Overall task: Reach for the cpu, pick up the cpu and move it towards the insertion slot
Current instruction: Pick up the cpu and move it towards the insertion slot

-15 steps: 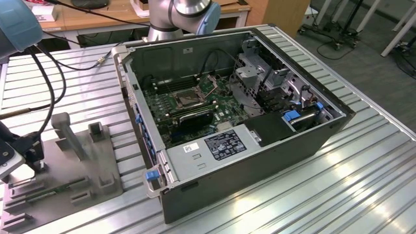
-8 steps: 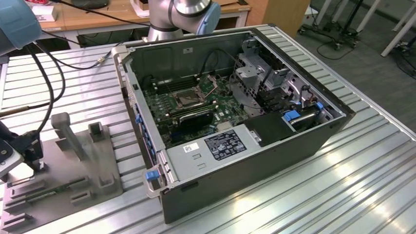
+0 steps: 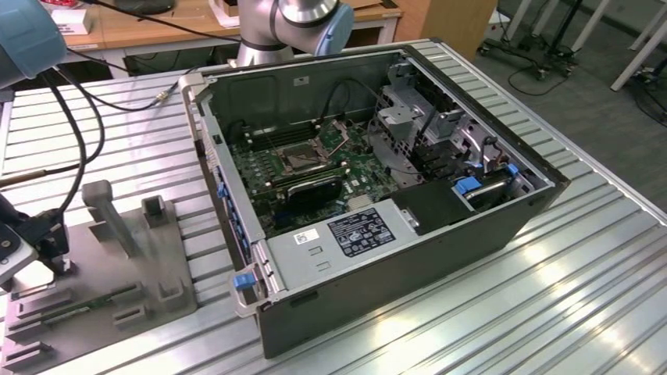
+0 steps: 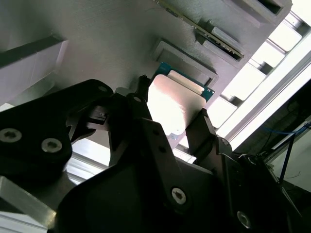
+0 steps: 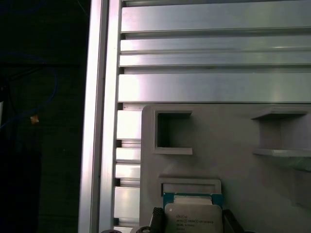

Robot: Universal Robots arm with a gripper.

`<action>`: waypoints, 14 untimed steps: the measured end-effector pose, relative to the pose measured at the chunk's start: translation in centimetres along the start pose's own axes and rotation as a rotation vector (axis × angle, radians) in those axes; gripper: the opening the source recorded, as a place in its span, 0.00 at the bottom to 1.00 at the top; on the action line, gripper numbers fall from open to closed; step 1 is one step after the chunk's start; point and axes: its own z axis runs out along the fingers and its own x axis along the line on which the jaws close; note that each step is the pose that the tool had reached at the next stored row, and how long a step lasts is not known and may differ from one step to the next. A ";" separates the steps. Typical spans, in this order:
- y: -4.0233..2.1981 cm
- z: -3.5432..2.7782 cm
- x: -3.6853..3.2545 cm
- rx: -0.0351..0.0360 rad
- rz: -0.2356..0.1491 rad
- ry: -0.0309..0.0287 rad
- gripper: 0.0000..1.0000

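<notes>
The cpu [image 4: 177, 104], a flat square chip with a silvery top and a thin green rim, sits between my two black fingers [image 4: 201, 121] just off a rectangular recess of the grey plastic tray [image 4: 97, 39]. Both fingers press against its opposite edges. The first wrist view shows the cpu [image 5: 194, 218] in my gripper [image 5: 192, 217] in front of that recess. In the exterior view my gripper [image 3: 26, 250] hangs over the tray [image 3: 125, 258] at the far left. The insertion slot [image 3: 302, 160] lies on the green board inside the open computer case [image 3: 417, 234], near the exterior view's middle.
A long green memory stick [image 3: 83, 305] lies in the tray, which also carries upright grey posts [image 3: 105, 215]. The case's walls rise around the board. Black cables [image 3: 78, 117] run over the ribbed aluminium table [image 3: 542, 297], and the arm's base [image 3: 281, 31] stands behind the case.
</notes>
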 end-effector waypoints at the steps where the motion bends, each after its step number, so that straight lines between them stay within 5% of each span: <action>1: 0.00 -0.04 0.00 0.0001 0.000 0.0001 0.55; 14: 0.05 -1.15 -0.04 0.0000 0.000 0.0000 0.55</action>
